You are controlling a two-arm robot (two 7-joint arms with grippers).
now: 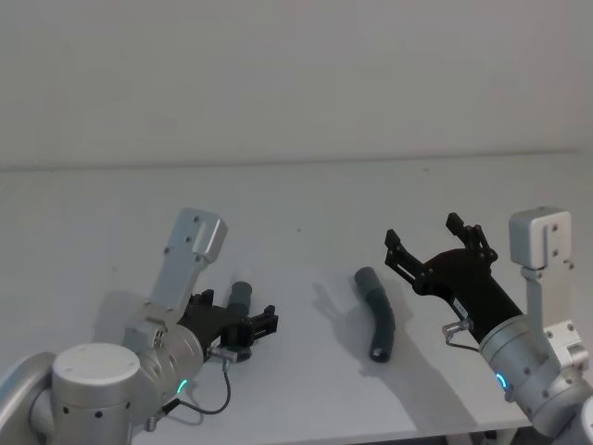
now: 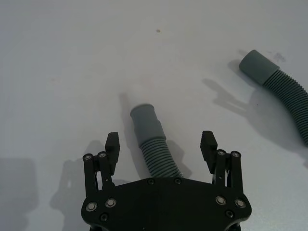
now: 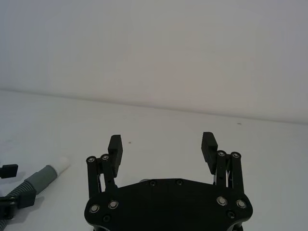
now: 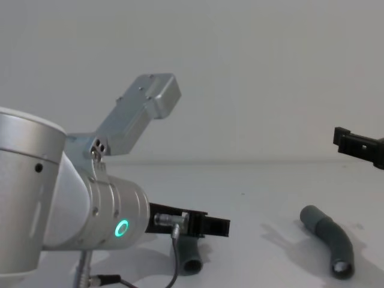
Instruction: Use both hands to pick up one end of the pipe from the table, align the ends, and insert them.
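**Two pipe pieces on table, two grippers open, nothing held**

Count: 2 pipe pieces, 2 grippers, 1 table (image 1: pixel 306 199).

Left piece (image 2: pixel 153 144): you have it lying flat on the table at the robot's front left. It is dark grey and ribbed, with a smooth cuff (image 2: pixel 144 119) pointing away from the robot. In the right wrist view a pale patch shows at the end of that cuff.

Left gripper (image 2: pixel 160 140): it is low over the table with its fingers spread wide, one on each side of the left piece. The left wrist view shows a gap on both sides, so there is no contact with the hose.

Right piece (image 1: pixel 378 315): it lies flat at centre-right, gently curved, well apart from the left piece. One open end faces the robot in the chest view, and the other cuff (image 2: pixel 259 66) points away.

Right gripper (image 1: pixel 423 234): your right arm holds it raised off the table, just to the right of the right piece. Its fingers are spread apart with nothing between them.
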